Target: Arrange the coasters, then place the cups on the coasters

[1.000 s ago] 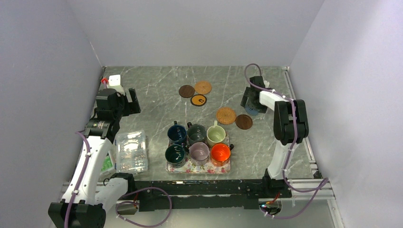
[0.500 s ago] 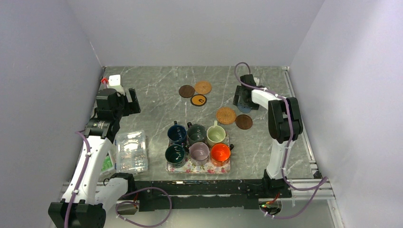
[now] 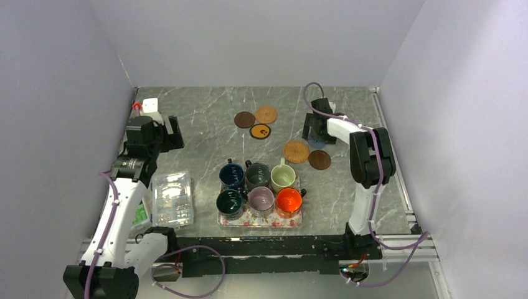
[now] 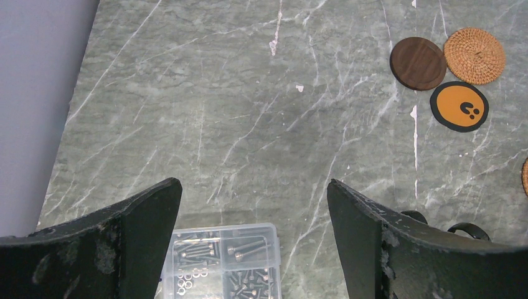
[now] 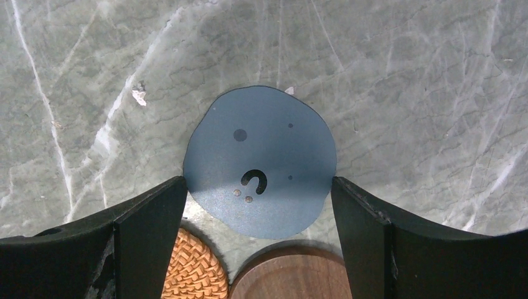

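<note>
Right gripper (image 5: pixel 258 182) low over the far-right part of the table (image 3: pixel 205 149), jaws spread wide, holding nothing. Blue-grey coaster (image 5: pixel 261 159) lies flat between its fingers; whether they touch it cannot be told. Just near of it, side by side: tan woven coaster (image 5: pixel 194 269) and dark brown coaster (image 5: pixel 292 275). Three more grouped far centre: far brown coaster (image 3: pixel 245 119), far woven coaster (image 3: pixel 266 114), orange-and-black coaster (image 3: pixel 260 131). Six cups (image 3: pixel 261 199) stand in two rows on the floral tray (image 3: pixel 258 222), near centre, none on a coaster. Left gripper (image 4: pixel 252 196) wide open and empty above the table at left, clear parts box (image 4: pixel 227 258) just near of it
</note>
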Controlling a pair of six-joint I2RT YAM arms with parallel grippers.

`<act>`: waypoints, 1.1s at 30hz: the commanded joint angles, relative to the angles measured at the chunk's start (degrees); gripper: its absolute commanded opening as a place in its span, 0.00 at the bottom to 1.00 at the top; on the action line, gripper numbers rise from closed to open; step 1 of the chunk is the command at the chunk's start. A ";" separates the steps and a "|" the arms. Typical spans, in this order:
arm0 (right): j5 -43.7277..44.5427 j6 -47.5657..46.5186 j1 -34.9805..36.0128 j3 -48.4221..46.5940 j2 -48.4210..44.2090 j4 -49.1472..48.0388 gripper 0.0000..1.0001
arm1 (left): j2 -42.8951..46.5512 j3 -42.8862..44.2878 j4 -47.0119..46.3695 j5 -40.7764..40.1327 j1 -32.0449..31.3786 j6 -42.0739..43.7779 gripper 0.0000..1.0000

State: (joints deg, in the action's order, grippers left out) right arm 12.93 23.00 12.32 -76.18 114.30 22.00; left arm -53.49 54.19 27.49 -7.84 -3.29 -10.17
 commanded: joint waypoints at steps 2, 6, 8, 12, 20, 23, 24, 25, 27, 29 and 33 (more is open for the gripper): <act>-1.77 -1.73 1.48 1.39 0.06 5.05 0.88 | 0.20 0.04 -1.26 -0.48 0.17 0.11 0.94; -2.01 -1.89 1.70 1.31 -0.08 4.97 0.88 | 0.30 -0.05 -1.29 -0.13 0.21 0.07 0.94; -2.07 -1.83 1.82 1.31 -0.04 4.96 0.88 | 0.36 -0.05 -1.38 -0.12 0.20 0.07 0.94; -1.95 -1.82 2.00 1.13 -0.14 4.90 0.89 | 0.38 -0.05 -1.38 -0.01 0.20 -0.01 0.94; -1.13 -2.08 2.09 -0.65 -0.61 5.44 0.95 | 0.55 -0.14 -1.56 0.43 0.18 -0.09 0.94; -0.91 -2.37 2.10 -1.81 -0.87 5.62 0.98 | 0.63 -0.14 -1.65 0.52 0.21 -0.06 0.94; -0.77 -2.47 2.05 -2.31 -1.03 5.79 0.99 | 0.68 -0.14 -1.63 0.40 0.21 -0.08 0.94; -0.53 -2.77 2.09 -2.75 -1.15 6.11 0.99 | 0.67 -0.14 -1.53 0.40 0.20 -0.03 0.94; 0.05 -3.21 2.10 -4.01 -1.54 6.59 1.00 | 0.80 -0.14 -1.56 0.34 0.19 0.00 0.94; 0.63 -3.89 2.10 -5.06 -2.24 6.93 1.00 | 0.78 -0.14 -1.64 0.33 0.20 -0.02 0.94; 1.29 -4.53 2.10 -7.04 -3.93 7.34 1.00 | 0.76 -0.23 -1.64 0.26 0.21 0.04 0.94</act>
State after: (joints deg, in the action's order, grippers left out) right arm 12.34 20.21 14.11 -79.46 114.21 27.90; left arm -53.47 54.19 27.44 -7.79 -3.29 -10.17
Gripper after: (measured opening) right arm 0.994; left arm 0.935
